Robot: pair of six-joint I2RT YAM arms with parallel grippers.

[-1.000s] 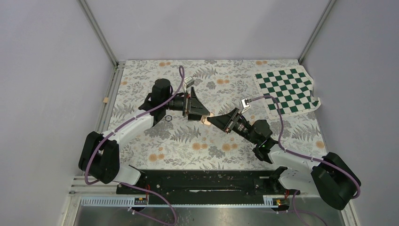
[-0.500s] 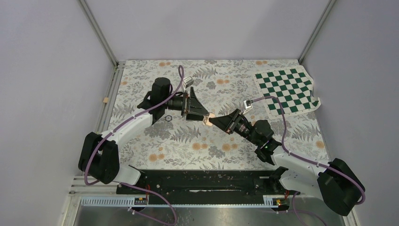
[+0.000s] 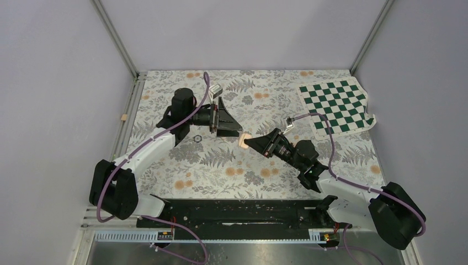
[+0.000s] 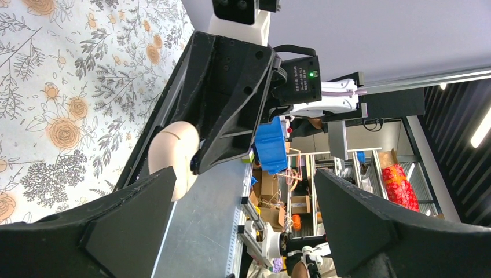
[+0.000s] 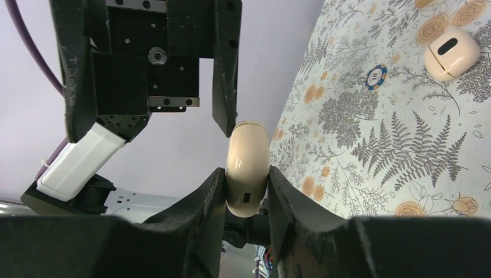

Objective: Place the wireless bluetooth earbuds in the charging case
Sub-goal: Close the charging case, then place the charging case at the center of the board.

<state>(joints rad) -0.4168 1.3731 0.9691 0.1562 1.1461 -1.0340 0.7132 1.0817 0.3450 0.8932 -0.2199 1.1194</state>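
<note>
Mid-table, above the floral-print cloth (image 3: 221, 165): the right gripper (image 5: 245, 176) holds the small pale peach rounded plastic charging case (image 5: 248, 153) off the surface. Its two black fingers are narrowed onto the case's broad faces, and the lower half sits between the pads. The upper half stands clear of them. From the left wrist view we see a seam line across the shell, and the lid looks shut.

The left gripper (image 3: 237, 131) faces it with jaws spread wide and nothing in them. One fingertip (image 5: 226, 124) hangs just beside the top of the case. We cannot tell whether they touch, and the case is not between the left fingers.

We judge the case light, hard-shelled and smooth, so it is likely to slip or twist out of a pinch on its curves. The flatter faces below the seam look the safer hold, leaving the lid free to swing.

We cannot pick out the wireless earbuds. A second peach rounded piece with a dark oval slot (image 5: 451, 55) lies on the cloth well apart; we cannot say what it is.
</note>
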